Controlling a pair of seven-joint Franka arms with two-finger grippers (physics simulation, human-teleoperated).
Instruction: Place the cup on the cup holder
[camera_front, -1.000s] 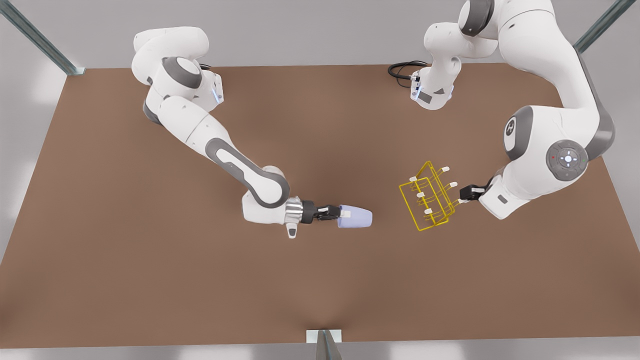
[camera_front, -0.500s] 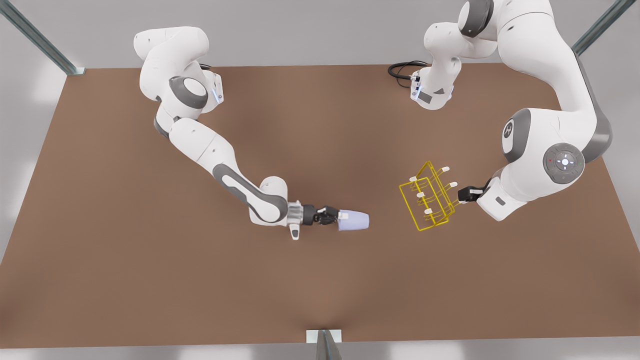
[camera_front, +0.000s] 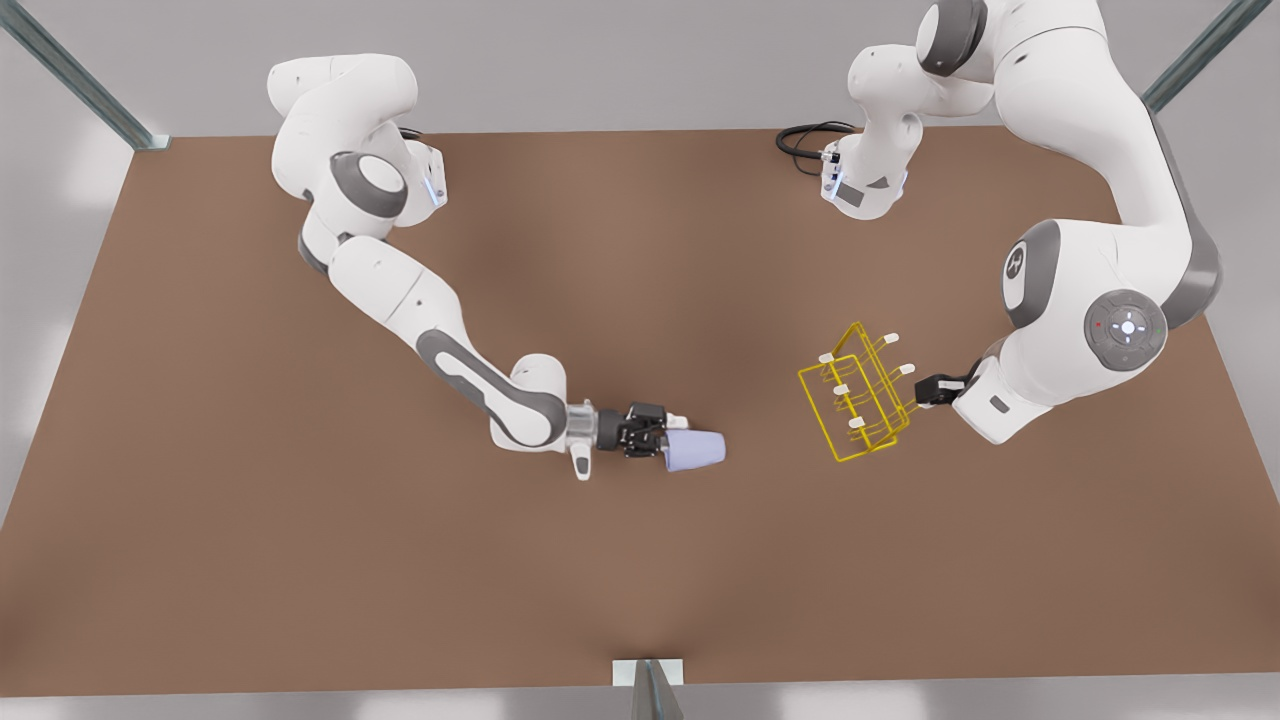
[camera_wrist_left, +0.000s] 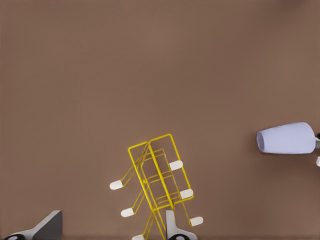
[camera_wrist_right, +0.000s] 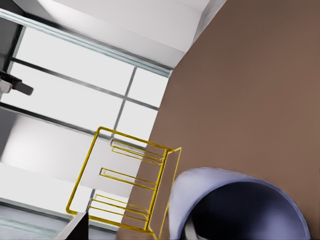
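The lavender-blue cup (camera_front: 695, 451) lies on its side on the table near its middle, with my right gripper (camera_front: 672, 440) open, one finger inside the cup's mouth. Up close in the right wrist view, the cup (camera_wrist_right: 235, 205) shows its dark inside. The yellow wire cup holder (camera_front: 858, 395) with white-capped prongs stands toward the front view's right. My left gripper (camera_front: 925, 392) sits right beside it. In the left wrist view the left gripper (camera_wrist_left: 114, 214) is open, and the cup holder (camera_wrist_left: 157, 175) has its foot close to one finger (camera_wrist_left: 172, 227). The cup (camera_wrist_left: 287, 138) shows farther off there.
A brown table (camera_front: 300, 520) carries both arms. A black cable (camera_front: 805, 140) loops at the back by one arm's base. Metal frame posts (camera_front: 80, 75) stand at the back corners, and a bracket (camera_front: 648, 680) sits at the near edge.
My right gripper has turned about its wrist and drawn back slightly toward the front view's left, and it has opened; the cup has shifted slightly. The other arm's elbow shifted a little; its gripper and the cup holder stayed put.
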